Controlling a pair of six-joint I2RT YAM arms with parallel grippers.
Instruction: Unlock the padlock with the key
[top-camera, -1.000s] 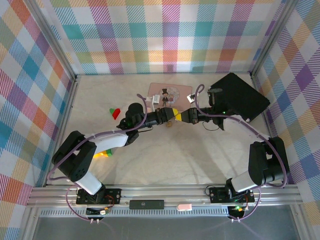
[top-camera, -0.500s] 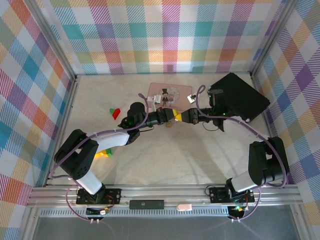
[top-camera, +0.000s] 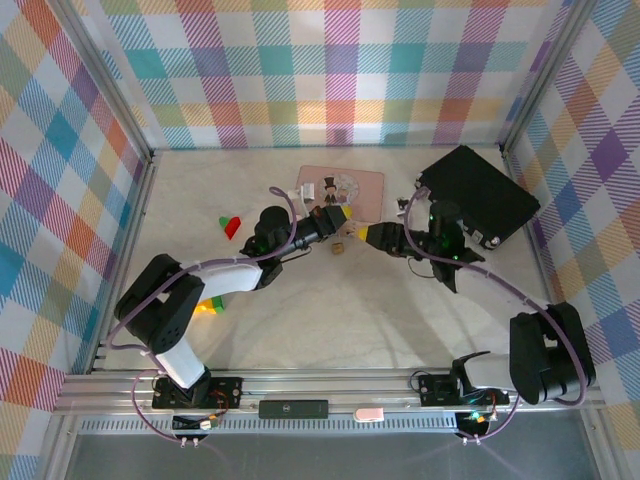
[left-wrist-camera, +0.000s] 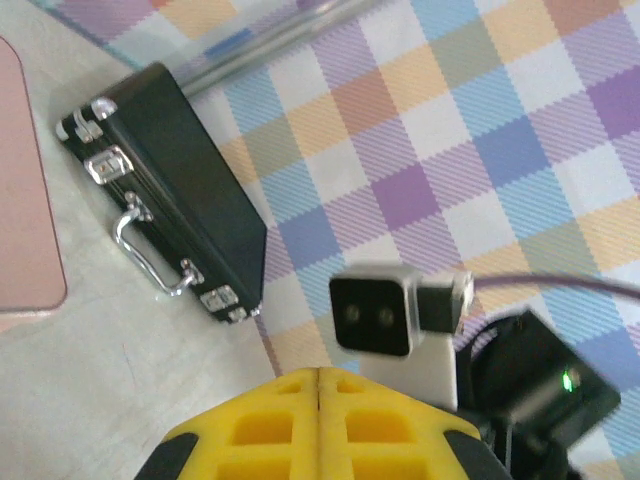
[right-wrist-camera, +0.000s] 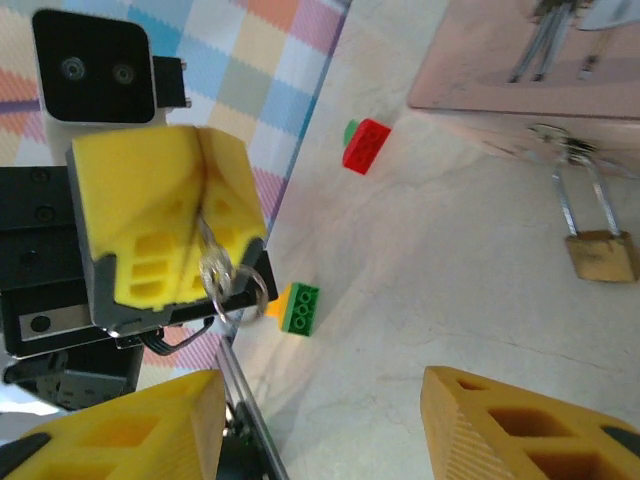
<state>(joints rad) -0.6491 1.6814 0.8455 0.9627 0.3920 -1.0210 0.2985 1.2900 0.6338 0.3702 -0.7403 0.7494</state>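
A second earlier the two grippers met tip to tip beside the padlock (top-camera: 339, 246); now they stood apart. The right gripper (top-camera: 366, 234) had drawn back toward its own side, its fingers (right-wrist-camera: 500, 425) spread wide and empty. The left gripper (top-camera: 338, 213) had swung toward the pink box (top-camera: 355, 180), its yellow fingers (left-wrist-camera: 260, 430) clenched on the key (right-wrist-camera: 210, 250), with the key ring (right-wrist-camera: 238, 290) dangling below. The padlock lay on the table between the two grippers, touching neither, its shackle hooked through the box's clasp (right-wrist-camera: 556, 135).
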